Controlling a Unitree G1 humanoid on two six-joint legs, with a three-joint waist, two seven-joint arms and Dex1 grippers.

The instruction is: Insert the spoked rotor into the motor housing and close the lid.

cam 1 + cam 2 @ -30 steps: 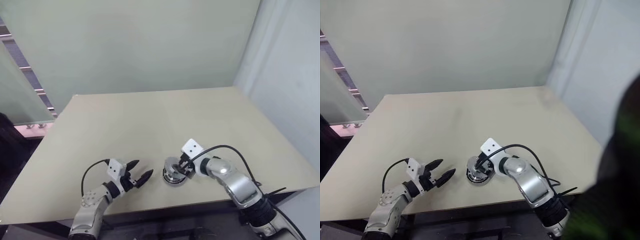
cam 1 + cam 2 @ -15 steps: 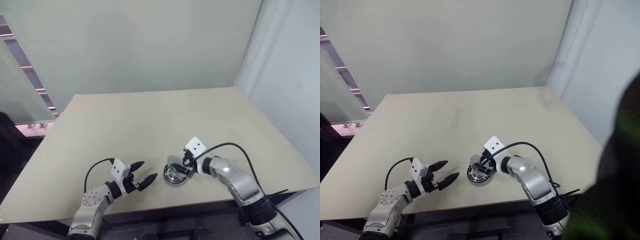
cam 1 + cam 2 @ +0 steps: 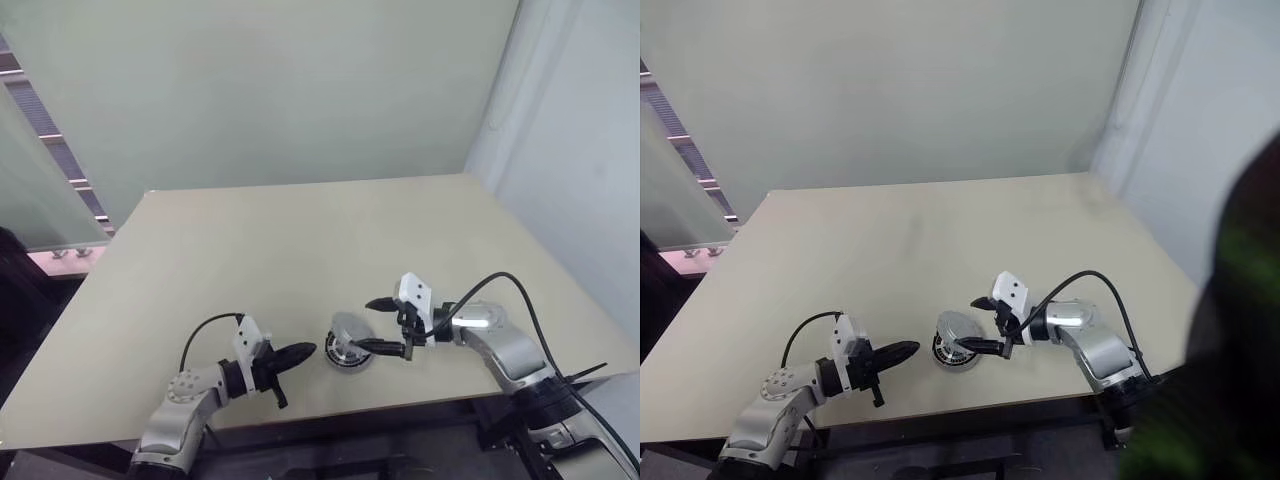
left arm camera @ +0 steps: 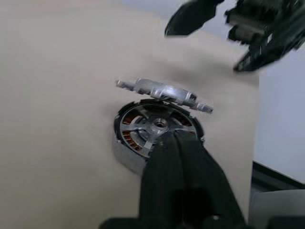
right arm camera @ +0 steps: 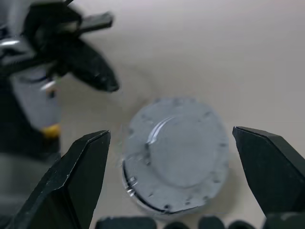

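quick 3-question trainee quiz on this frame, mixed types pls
1. True or false: the lid sits flat and fully seated on the motor housing.
2. Which gripper is shut: left or right?
3. Multiple choice: the spoked rotor is A) inside the housing, B) lying apart on the table, C) held by the right gripper.

Key: 1 false, it is tilted with one edge raised. 2 left. 3 A.
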